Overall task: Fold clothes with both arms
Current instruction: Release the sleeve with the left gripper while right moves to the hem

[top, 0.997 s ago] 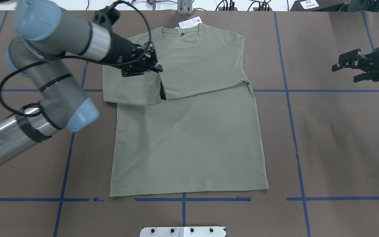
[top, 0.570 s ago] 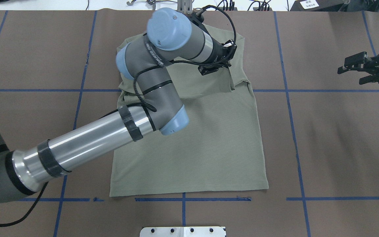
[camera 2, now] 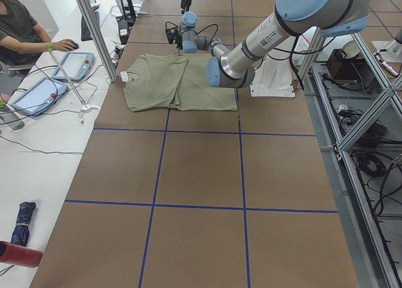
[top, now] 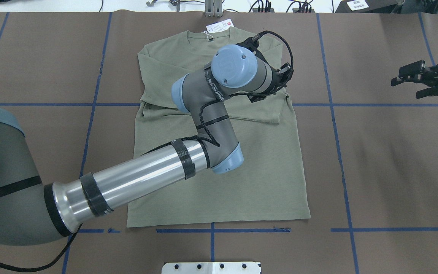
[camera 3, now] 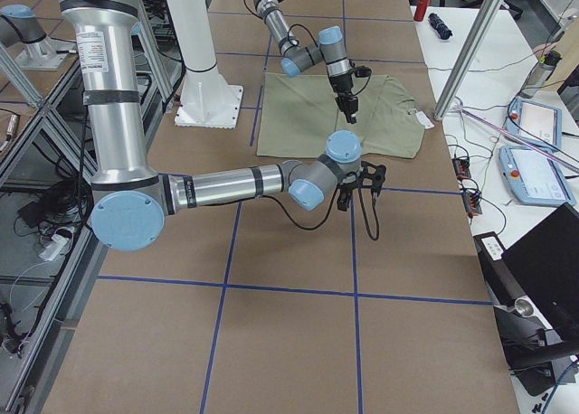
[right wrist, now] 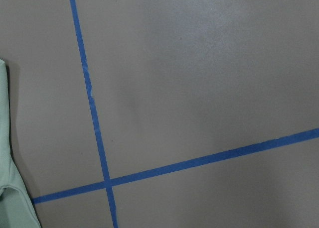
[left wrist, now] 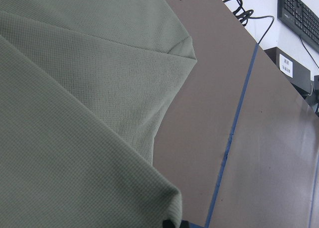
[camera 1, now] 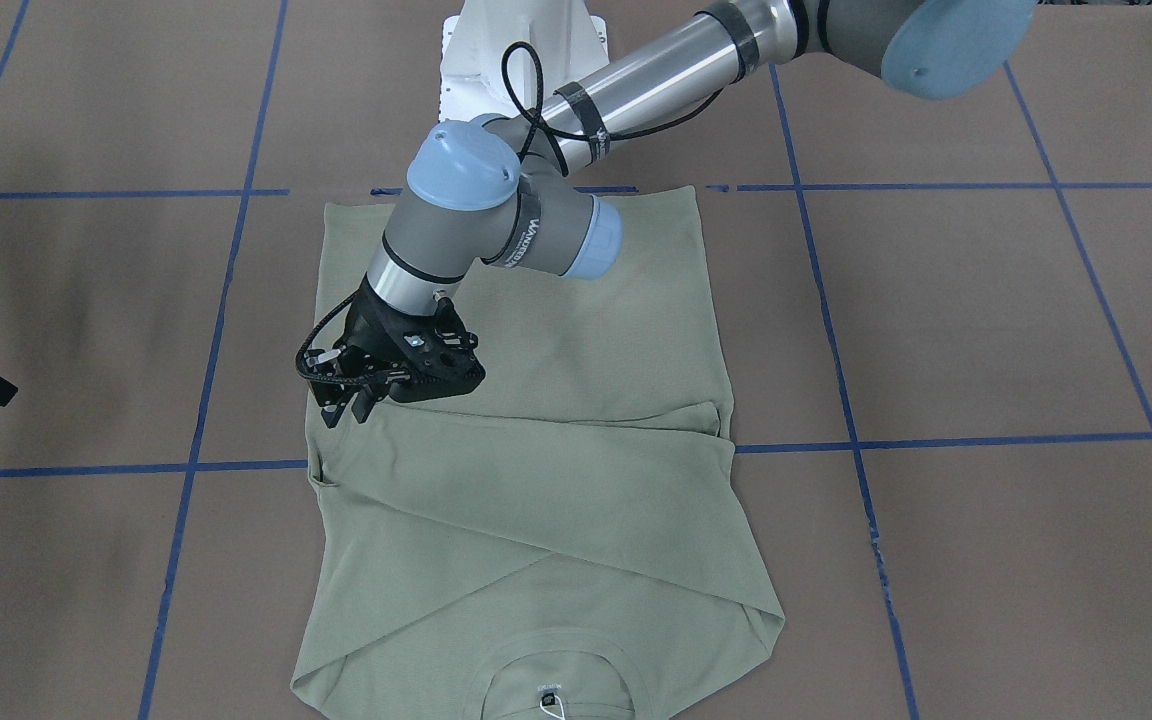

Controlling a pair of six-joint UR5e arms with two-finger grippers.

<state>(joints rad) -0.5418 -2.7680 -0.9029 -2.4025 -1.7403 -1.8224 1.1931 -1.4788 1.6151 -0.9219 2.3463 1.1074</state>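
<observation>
The pale green shirt (top: 264, 171) lies flat, collar (top: 208, 36) at the far edge with its white hang tag (top: 219, 26). Both sleeves lie crossed over the chest (camera 1: 556, 500). My left arm reaches across the shirt. My left gripper (camera 1: 344, 412) is at the sleeve's end by the shirt's right edge and looks shut on the cuff. The cuff's fabric (left wrist: 75, 163) rises close to the left wrist camera. In the overhead view the wrist hides most of that gripper. My right gripper (top: 405, 87) is open and empty, above bare table well right of the shirt.
Blue tape lines (top: 333, 114) grid the brown table. The white pedestal base (top: 211, 267) is at the near edge. Cables lie along the far edge. An operator (camera 2: 19, 30) sits at a side desk. The right wrist view shows the shirt's edge (right wrist: 12, 208) beside bare table.
My left arm swung from the shirt's left side across the chest to its right edge, drawing the sleeve over so that it lies across the other one. The right gripper barely moved.
</observation>
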